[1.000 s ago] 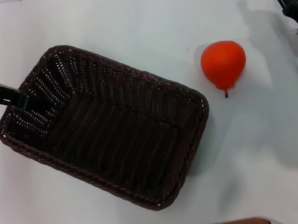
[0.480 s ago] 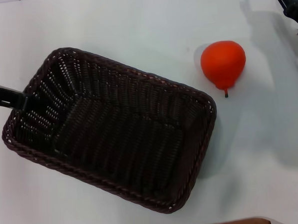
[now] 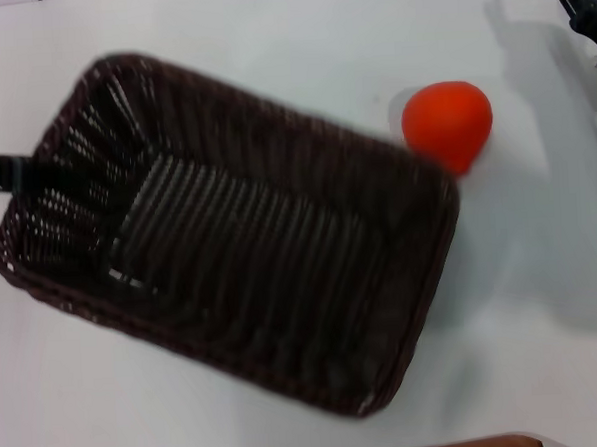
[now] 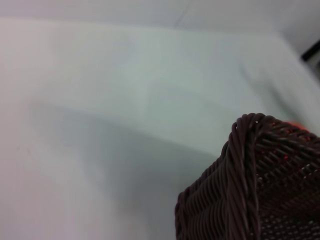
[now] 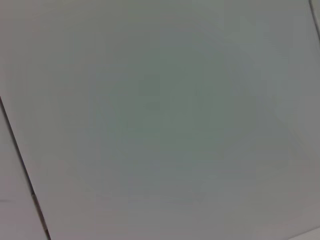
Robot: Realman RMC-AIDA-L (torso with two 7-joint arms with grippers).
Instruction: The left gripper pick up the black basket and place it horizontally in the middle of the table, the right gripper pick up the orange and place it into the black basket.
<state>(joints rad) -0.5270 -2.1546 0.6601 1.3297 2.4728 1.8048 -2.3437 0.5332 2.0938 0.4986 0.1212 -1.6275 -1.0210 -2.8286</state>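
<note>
Left gripper [image 3: 16, 174]: a black bar reaching in from the table's left edge to the basket's left end wall. It appears clamped on that wall, though the fingertips are hidden in the weave.
Basket [image 3: 229, 237]: large, dark, woven, filling the centre-left of the white table [image 3: 269, 45]. It sits at a slant, its left end farther from the robot, and appears lifted. Its right corner overlaps the orange's lower left side.
Orange [image 3: 448, 122]: red-orange fruit, right of the basket and partly hidden behind its corner; whether they touch is unclear.
Right gripper [image 3: 582, 3]: at the table's far right corner, well apart from the orange; I cannot tell how its fingers stand.
Risk: swinging the basket level could knock the orange rolling, and a one-end grip could slip.
</note>
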